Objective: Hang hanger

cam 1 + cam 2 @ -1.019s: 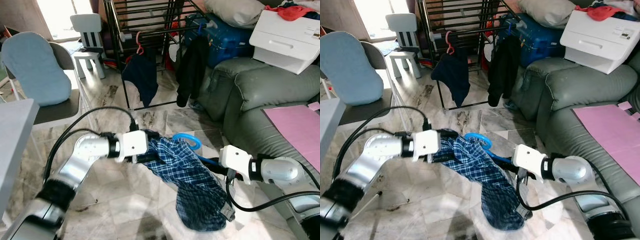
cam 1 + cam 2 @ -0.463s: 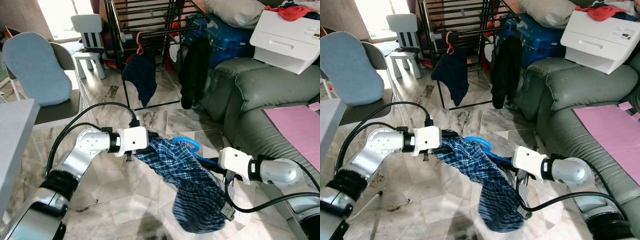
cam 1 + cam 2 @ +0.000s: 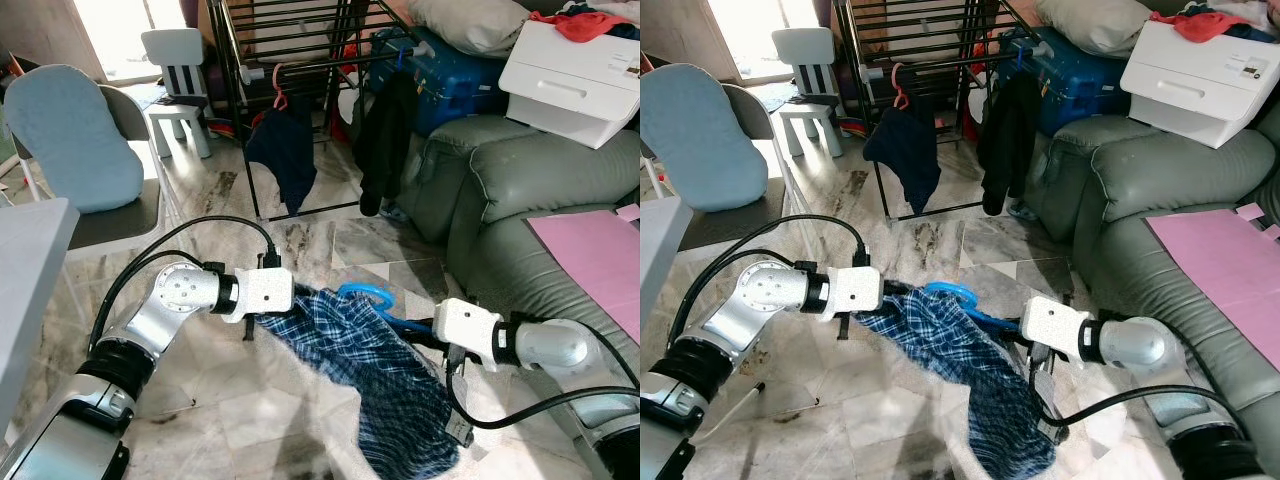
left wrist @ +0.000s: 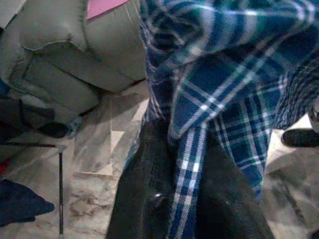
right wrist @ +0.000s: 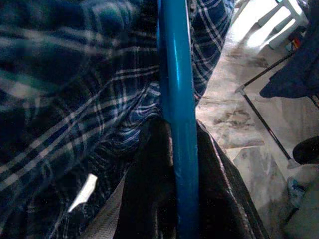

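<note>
A blue plastic hanger (image 3: 366, 297) carries a blue plaid garment (image 3: 370, 370) that droops toward the marble floor between my arms. My right gripper (image 5: 172, 199) is shut on the hanger's blue bar (image 5: 175, 99), right of the hook. My left gripper (image 4: 187, 199) is shut on a fold of the plaid cloth (image 4: 214, 94) at the garment's left end; its fingertips are buried in the cloth. The black drying rack (image 3: 300, 60) stands ahead, with a dark garment on a pink hanger (image 3: 283, 140) and a black garment (image 3: 385, 135) hung on its rail.
A grey-green sofa (image 3: 520, 190) runs along the right with a pink sheet (image 3: 600, 250) on its seat and a white box (image 3: 575, 75) on top. A blue case (image 3: 450, 60) sits behind. A blue-cushioned chair (image 3: 75, 140) and a small white chair (image 3: 180, 80) stand left.
Both grippers have dropped a little with hanger and garment. The plaid cloth now hangs lower and more spread between them.
</note>
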